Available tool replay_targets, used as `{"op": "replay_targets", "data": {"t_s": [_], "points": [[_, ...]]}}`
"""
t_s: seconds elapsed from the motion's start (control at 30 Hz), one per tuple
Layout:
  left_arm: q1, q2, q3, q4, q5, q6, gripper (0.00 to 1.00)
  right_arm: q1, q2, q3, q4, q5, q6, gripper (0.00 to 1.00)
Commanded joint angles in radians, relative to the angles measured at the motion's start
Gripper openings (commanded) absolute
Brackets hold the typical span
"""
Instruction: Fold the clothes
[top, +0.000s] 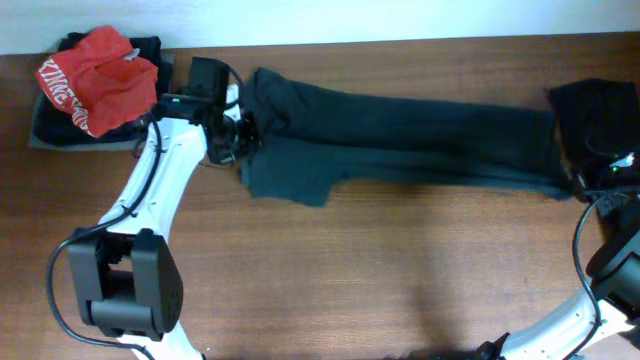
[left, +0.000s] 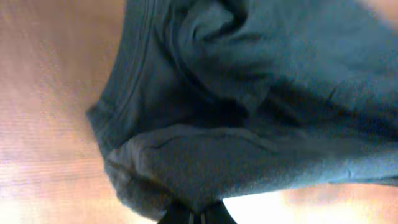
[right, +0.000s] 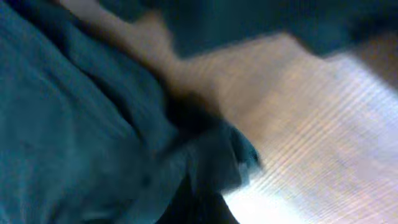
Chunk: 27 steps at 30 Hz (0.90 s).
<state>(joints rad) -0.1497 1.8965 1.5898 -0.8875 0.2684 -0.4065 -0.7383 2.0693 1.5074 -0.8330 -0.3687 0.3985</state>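
Step in hand, prob.: mid-fold. Long dark teal-grey soft T-shirt (top: 420, 140) stretched L to R across far half of brown wooden table (top: 350, 280), held at both ends. Looks doubled lengthwise, one flap hanging toward near side at L end.

Next move, est.: lay shirt down still stretched out and let go of both ends. Keep both corners level and low so cloth lays flat w/o bunching. Let go only once edges line up.

Left gripper (top: 236, 135): jaws pinched together on bunched shirt edge, cloth wadded right at tips in wrist view.

Right gripper (top: 578, 186): jaws closed on opposite end. Wrist view blurred, but fold of shirt seen at tip.

Crumpled red garment w/ white lettering (top: 100, 75) on dark stack (top: 50, 125) at far-L corner. Black cloth heap (top: 600, 110) far-R, just beside R end of shirt. Neither touched by grippers.
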Motion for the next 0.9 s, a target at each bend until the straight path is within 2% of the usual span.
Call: {"op": "replay_targets", "data": {"t_s": [0.0, 0.47, 0.73, 0.87], "points": [[0.020, 0.007, 0.014, 0.060, -0.026, 0.020, 0.01, 0.042, -0.032, 0.018, 0.047, -0.054, 0.029, 0.04], [0.013, 0.031, 0.014, 0.307, -0.031, 0.020, 0.02, 0.224, -0.032, 0.018, 0.270, -0.045, 0.161, 0.04], [0.013, 0.136, 0.014, 0.400, -0.035, 0.020, 0.03, 0.247, -0.032, 0.018, 0.284, 0.040, 0.179, 0.04], [0.015, 0.166, 0.014, 0.450, -0.131, 0.020, 0.03, 0.246, -0.032, 0.018, 0.284, 0.105, 0.179, 0.04]]}}
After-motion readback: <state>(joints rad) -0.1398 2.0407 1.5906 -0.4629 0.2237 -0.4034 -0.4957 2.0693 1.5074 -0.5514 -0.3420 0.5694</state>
